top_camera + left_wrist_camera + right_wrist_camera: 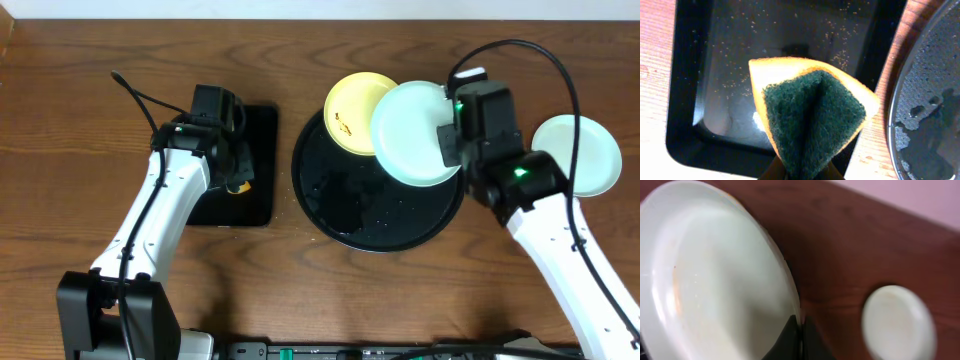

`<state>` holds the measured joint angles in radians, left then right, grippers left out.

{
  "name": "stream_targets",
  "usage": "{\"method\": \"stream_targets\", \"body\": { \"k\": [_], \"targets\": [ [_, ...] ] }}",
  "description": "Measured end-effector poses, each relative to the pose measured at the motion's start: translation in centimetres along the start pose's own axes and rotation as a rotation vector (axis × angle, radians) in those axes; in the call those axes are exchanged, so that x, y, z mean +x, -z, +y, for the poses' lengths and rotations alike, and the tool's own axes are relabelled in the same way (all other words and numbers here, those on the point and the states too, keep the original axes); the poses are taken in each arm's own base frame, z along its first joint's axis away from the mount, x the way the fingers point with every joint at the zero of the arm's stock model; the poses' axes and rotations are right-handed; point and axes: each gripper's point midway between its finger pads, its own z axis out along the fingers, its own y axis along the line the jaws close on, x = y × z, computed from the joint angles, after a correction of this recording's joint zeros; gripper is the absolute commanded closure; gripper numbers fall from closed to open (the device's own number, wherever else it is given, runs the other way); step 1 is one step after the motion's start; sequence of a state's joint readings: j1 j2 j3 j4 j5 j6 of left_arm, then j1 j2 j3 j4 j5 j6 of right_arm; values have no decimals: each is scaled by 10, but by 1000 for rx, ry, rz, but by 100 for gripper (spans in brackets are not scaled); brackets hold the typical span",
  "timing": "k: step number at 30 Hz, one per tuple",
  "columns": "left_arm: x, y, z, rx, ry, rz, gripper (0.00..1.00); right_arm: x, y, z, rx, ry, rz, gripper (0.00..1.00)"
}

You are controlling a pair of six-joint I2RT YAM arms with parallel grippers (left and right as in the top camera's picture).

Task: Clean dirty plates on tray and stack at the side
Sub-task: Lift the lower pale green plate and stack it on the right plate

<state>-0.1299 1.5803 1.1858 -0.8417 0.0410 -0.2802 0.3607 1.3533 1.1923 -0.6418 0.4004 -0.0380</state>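
Observation:
My right gripper (pixel 447 135) is shut on the rim of a pale mint-blue plate (pixel 412 133) and holds it above the right side of the round black tray (pixel 350 205). The plate fills the left of the right wrist view (pixel 715 275), with the fingers (pixel 801 332) pinching its edge. A pale yellow plate (pixel 352 110) with small dark smudges lies on the tray's far edge. A second mint-blue plate (pixel 585 150) lies on the table to the right, also in the right wrist view (pixel 897 322). My left gripper (pixel 238 182) is shut on a folded green and orange sponge (pixel 812 117).
A rectangular black tray (pixel 255 140) lies under the left gripper, its wet speckled floor in the left wrist view (pixel 760 45). The round tray's wet surface shows at the right of that view (pixel 930 100). The table is brown wood.

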Motion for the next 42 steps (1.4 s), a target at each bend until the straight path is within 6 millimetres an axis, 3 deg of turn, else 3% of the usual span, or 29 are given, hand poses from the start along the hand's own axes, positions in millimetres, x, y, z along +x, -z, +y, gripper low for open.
{"method": "stream_targets", "body": {
  "k": [5, 11, 17, 25, 29, 32, 35, 39, 42],
  "targets": [
    [0, 0, 1, -8, 0, -3, 92, -9, 18, 7, 152, 100, -44, 99],
    [-1, 0, 3, -17, -1, -6, 92, -24, 51, 34, 266, 193, -150, 99],
    [2, 0, 4, -21, -1, 5, 92, -26, 75, 66, 337, 278, -219, 99],
    [2, 0, 4, -21, -1, 5, 92, -8, 63, 78, 330, 276, -165, 99],
    [2, 0, 4, -21, -1, 5, 92, 2, 38, 76, 235, 164, -93, 99],
    [2, 0, 4, -21, -1, 5, 92, 8, 11, 61, 144, 33, -16, 99],
    [2, 0, 4, -21, -1, 5, 92, 12, -15, 30, 94, -116, 46, 99],
    [2, 0, 4, -21, -1, 4, 92, 19, -45, -36, 88, -339, 85, 99],
    [0, 0, 3, -19, -4, -1, 92, 32, -59, -104, 129, -514, 82, 99]
  ]
}}
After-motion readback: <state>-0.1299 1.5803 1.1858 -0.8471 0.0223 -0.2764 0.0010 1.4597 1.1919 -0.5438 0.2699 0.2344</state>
